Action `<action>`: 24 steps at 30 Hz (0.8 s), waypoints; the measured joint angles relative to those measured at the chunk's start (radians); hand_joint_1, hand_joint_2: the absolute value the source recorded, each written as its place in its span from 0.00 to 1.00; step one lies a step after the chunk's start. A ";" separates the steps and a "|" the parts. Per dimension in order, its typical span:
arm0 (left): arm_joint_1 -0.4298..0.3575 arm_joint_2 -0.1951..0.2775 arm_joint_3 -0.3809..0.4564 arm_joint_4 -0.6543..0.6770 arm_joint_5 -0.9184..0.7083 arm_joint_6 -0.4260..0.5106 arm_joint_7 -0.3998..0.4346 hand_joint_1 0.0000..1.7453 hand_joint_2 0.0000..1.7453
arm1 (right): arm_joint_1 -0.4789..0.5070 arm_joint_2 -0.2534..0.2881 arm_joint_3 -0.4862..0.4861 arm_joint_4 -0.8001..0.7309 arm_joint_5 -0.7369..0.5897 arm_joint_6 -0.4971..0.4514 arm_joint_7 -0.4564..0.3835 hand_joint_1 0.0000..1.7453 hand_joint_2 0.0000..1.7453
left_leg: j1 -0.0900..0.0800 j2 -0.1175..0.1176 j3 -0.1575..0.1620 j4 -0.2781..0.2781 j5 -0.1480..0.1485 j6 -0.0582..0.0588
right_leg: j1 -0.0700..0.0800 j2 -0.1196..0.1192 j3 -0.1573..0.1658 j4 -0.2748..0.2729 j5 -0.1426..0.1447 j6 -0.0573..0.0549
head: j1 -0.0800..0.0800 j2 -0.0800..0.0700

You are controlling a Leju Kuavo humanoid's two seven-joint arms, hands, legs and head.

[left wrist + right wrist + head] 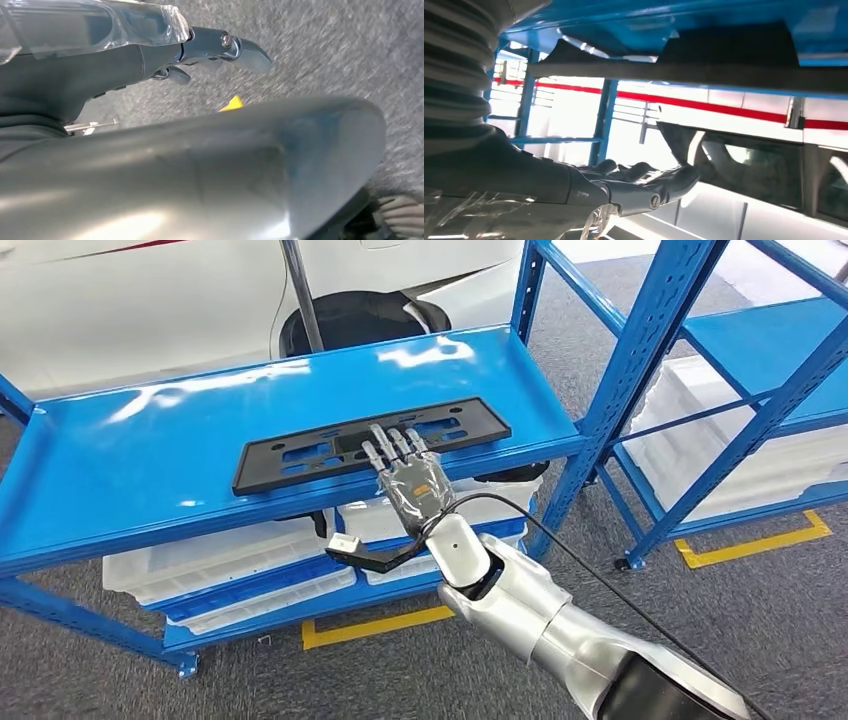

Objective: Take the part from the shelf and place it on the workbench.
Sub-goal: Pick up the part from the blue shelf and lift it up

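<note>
The part is a long flat black plate with cut-outs (300, 452), lying on the top level of the blue shelf (120, 470) near its front edge. My right hand (410, 475) reaches in from the front, its fingers stretched out flat and apart over the middle of the plate, holding nothing. The right wrist view shows the same fingers (639, 185) straight and spread, with a gap between them and the plate's dark edge (724, 60). My left hand (150, 50) hangs over the grey floor with nothing in it.
White plastic bins (230, 565) fill the shelf's lower levels. A second blue rack (760, 350) with white bins stands at the right. A white car (150, 300) is behind the shelf. Yellow tape (375, 625) marks the grey floor. A black cable (600, 580) runs along my right arm.
</note>
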 joint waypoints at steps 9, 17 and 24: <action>0.006 0.000 -0.003 0.001 0.010 0.001 -0.002 0.00 0.00 | 0.047 0.022 0.030 -0.045 0.008 -0.004 -0.041 0.00 1.00 | 0.030 0.001 -0.185 0.308 -0.083 -0.050 | -0.017 0.008 0.045 -0.013 -0.038 -0.020 | -0.006 0.000; 0.004 -0.001 -0.003 0.001 0.014 0.002 -0.003 0.00 0.00 | 0.056 0.047 0.055 -0.084 0.002 -0.014 -0.067 0.00 1.00 | 0.035 -0.006 -0.091 0.030 0.055 -0.036 | -0.018 0.018 0.069 -0.004 -0.075 0.021 | -0.007 0.000; 0.006 0.000 -0.003 0.001 0.014 0.010 -0.005 0.00 0.00 | 0.065 0.050 0.070 -0.096 -0.004 -0.012 -0.072 0.00 1.00 | 0.023 -0.005 -0.064 0.028 0.037 -0.002 | -0.016 0.007 -0.103 0.307 -0.170 0.020 | -0.005 0.000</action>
